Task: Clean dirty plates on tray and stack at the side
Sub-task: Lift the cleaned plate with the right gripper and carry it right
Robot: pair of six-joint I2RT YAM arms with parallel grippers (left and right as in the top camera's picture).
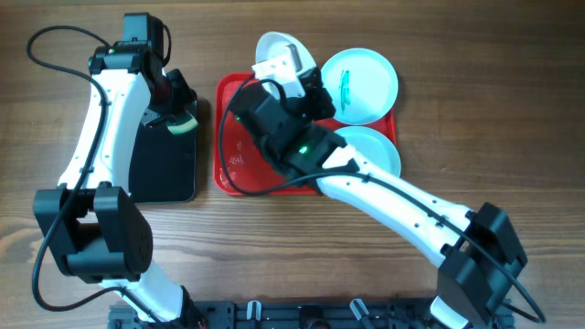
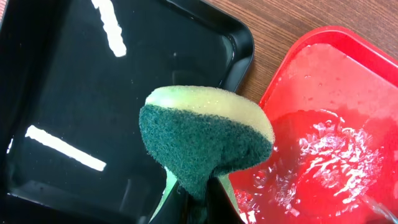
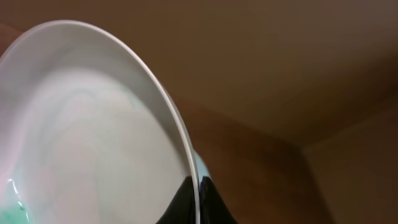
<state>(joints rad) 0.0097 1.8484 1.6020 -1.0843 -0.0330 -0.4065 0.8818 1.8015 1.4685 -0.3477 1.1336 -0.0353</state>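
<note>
My right gripper (image 1: 294, 73) is shut on the rim of the white plate (image 1: 274, 47) and holds it tilted above the far edge of the red tray (image 1: 227, 164). In the right wrist view the white plate (image 3: 87, 137) fills the left, with a faint green smear at its lower left, and the fingers (image 3: 198, 205) pinch its edge. Two pale aqua plates lie on the tray's right side: one at the back (image 1: 366, 82) with a green smear, one at the front (image 1: 379, 151). My left gripper (image 1: 181, 117) is shut on a green and yellow sponge (image 2: 205, 140) over the black tray's right edge.
The black tray (image 1: 164, 169) lies left of the red tray, and it fills the left of the left wrist view (image 2: 74, 93). The red tray's wet surface (image 2: 329, 137) shows at the right there. My right arm crosses the red tray from the front right.
</note>
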